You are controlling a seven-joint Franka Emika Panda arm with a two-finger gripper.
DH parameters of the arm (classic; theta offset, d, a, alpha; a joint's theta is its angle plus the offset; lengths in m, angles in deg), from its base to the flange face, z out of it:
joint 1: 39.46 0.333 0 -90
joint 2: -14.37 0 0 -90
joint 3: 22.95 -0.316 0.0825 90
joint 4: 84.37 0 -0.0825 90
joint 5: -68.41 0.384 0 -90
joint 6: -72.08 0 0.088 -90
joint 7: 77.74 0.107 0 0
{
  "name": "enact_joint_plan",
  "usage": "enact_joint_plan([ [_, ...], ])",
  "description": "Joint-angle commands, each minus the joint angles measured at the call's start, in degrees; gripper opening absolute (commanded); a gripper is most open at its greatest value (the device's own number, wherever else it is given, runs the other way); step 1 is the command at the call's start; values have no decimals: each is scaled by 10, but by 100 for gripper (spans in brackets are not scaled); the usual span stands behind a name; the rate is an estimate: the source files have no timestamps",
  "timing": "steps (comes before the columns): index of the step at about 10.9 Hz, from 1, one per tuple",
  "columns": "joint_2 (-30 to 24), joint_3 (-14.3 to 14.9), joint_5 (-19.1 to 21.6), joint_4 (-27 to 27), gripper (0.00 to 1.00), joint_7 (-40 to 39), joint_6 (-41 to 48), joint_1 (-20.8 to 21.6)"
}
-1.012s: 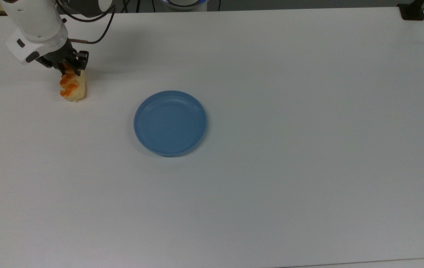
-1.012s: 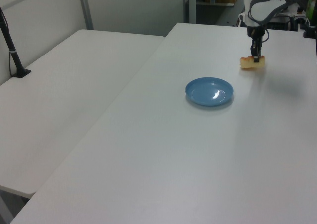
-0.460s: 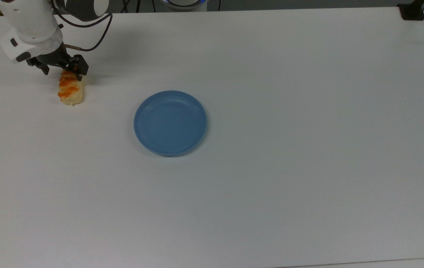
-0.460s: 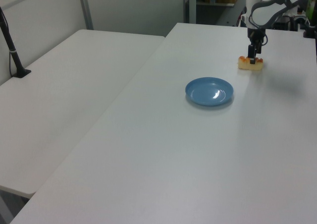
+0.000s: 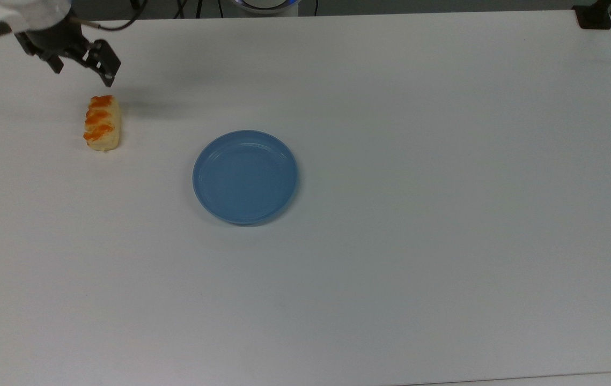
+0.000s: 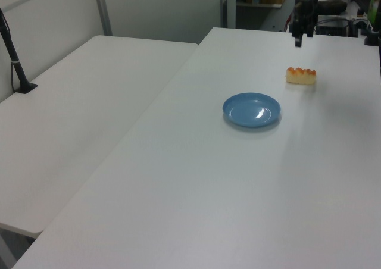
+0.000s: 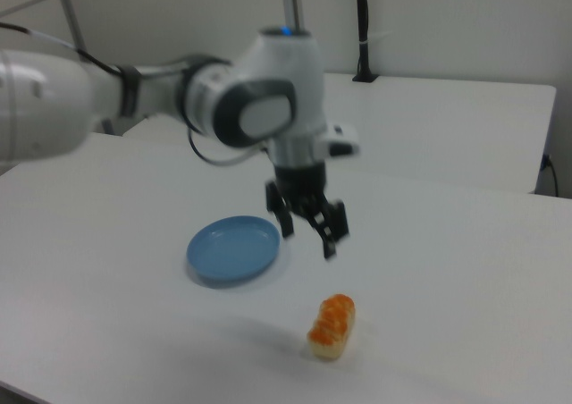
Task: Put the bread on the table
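Bread (image 5: 102, 123) is seen resting on the table (image 5: 391, 268) near its far-left corner in the top view, released; gripper (image 5: 81, 63), fingers spread and empty, is raised above it

my arm (image 5: 15, 13) is cut off at the top view's 11 o'clock corner; the right view blurs it.

The tabletop (image 5: 418, 241) carries two low obstacles: the bread (image 5: 102, 123) near the top view's left edge and the plate (image 5: 245, 176) mid-table, well apart. The end effector (image 5: 81, 65), jaws apart, hangs above the bread, not touching.
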Motion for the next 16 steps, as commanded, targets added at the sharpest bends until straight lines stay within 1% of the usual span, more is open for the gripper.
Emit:
enact_joint_plan([
  [1, -79, 7, 43, -19, 100, 105, 45, 61],
  [2, -88, 14, 43, -31, 100, 136, 60, 95],
  [4, -102, 56, 41, -43, 100, 134, 77, 168],
  [5, -103, 71, 41, -43, 100, 131, 75, 195],
  [7, -100, 71, 22, -43, 100, 124, 71, 220],
  [8, -97, 71, 15, -42, 100, 107, 71, 230],
  [10, -96, 71, 16, -42, 100, 63, 70, 232],
  [16, -99, 69, 17, -52, 100, 67, 78, 241],
])
